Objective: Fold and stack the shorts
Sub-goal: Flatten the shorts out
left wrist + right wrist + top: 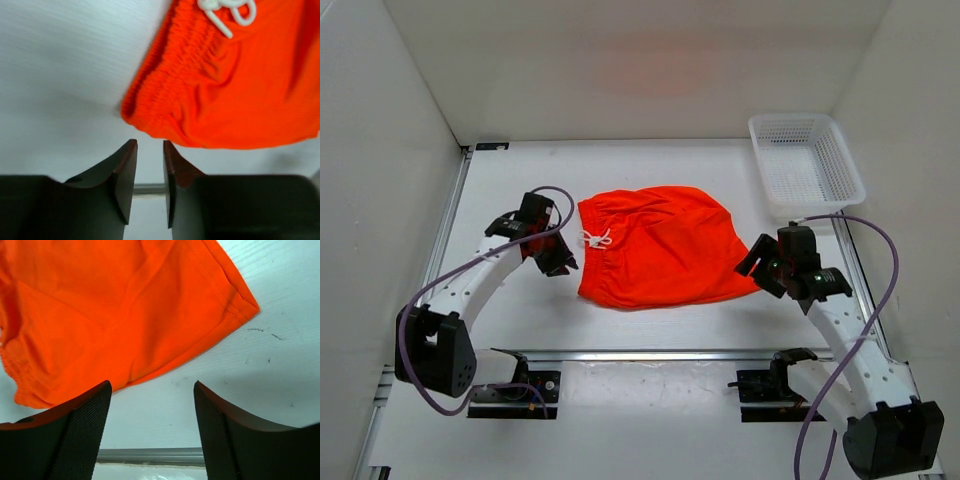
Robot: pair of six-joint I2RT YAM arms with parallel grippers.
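The orange-red shorts (655, 245) lie flat in the middle of the table, waistband to the left, with the white drawstring (595, 239) on top. My left gripper (558, 260) sits just left of the waistband's near corner. In the left wrist view it (150, 145) is open by a narrow gap and empty, with the waistband (165, 95) and drawstring (227, 12) just beyond its tips. My right gripper (752, 262) is at the shorts' right hem corner. In the right wrist view it (152, 387) is wide open and empty, with the shorts (110, 305) just ahead.
A white mesh basket (807, 160) stands at the back right. White walls close in the table at the left, back and right. A metal rail (660, 354) runs across the near edge, in front of the arm bases.
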